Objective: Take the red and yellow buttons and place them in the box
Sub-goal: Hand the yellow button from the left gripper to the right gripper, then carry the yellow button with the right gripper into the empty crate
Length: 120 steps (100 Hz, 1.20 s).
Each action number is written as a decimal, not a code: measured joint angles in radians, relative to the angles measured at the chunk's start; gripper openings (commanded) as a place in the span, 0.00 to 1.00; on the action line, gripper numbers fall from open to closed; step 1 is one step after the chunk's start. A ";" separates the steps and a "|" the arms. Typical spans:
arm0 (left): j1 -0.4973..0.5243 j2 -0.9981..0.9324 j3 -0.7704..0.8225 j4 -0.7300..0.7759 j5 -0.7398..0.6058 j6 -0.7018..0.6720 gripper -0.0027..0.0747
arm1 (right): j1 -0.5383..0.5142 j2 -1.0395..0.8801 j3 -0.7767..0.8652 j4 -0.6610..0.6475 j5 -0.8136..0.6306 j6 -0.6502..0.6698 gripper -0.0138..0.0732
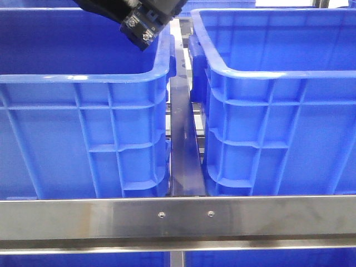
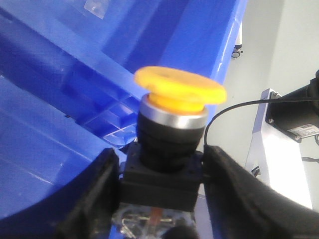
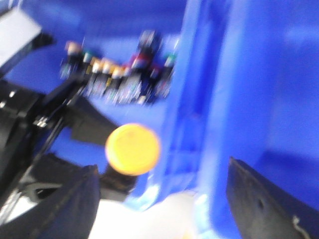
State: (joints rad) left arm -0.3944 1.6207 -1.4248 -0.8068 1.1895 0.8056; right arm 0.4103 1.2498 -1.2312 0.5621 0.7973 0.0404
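The yellow button (image 2: 180, 88), a domed orange-yellow cap on a silver collar and black square base, stands upright between my left gripper's (image 2: 160, 167) black fingers (image 2: 102, 179), which are shut on that base. The front view shows the left arm (image 1: 139, 22) high over the inner rim of the left blue box (image 1: 83, 78). In the blurred right wrist view the same yellow button (image 3: 133, 149) hangs ahead of my right gripper (image 3: 162, 169), whose fingers stand wide apart and hold nothing. I cannot single out the red button in the blur.
A second blue crate (image 1: 267, 72) stands to the right, with a dark rail (image 1: 183, 144) in the gap between the two. A steel bar (image 1: 178, 214) crosses the front. Several mixed buttons (image 3: 119, 74) lie heaped on a crate floor.
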 measured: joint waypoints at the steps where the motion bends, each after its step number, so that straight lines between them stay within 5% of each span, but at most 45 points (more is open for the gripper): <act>1: 0.000 0.000 0.000 0.000 0.000 0.000 0.31 | 0.000 0.009 -0.005 0.009 0.013 -0.003 0.78; 18: 0.000 0.000 0.000 0.000 0.000 0.000 0.31 | 0.000 0.111 -0.075 0.127 0.112 -0.049 0.78; 59: 0.000 0.000 0.000 0.011 -0.002 0.000 0.31 | 0.000 0.231 -0.078 0.315 0.091 -0.158 0.78; 86: 0.000 -0.001 0.000 0.007 0.000 0.000 0.32 | 0.000 0.238 -0.078 0.311 0.050 -0.171 0.37; 98: 0.000 -0.001 0.000 0.005 0.000 0.000 0.48 | 0.000 0.238 -0.078 0.311 0.050 -0.172 0.30; 113: 0.000 -0.001 0.000 -0.003 0.000 0.000 0.82 | 0.000 0.238 -0.078 0.326 0.050 -0.170 0.30; 120: 0.000 -0.001 0.000 -0.006 0.000 0.000 0.88 | 0.000 0.238 -0.078 0.330 0.050 -0.172 0.30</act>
State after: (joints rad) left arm -0.3944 1.6201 -1.4248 -0.8124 1.1894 0.8059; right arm 0.4103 1.4876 -1.3096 0.8926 0.8473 -0.1315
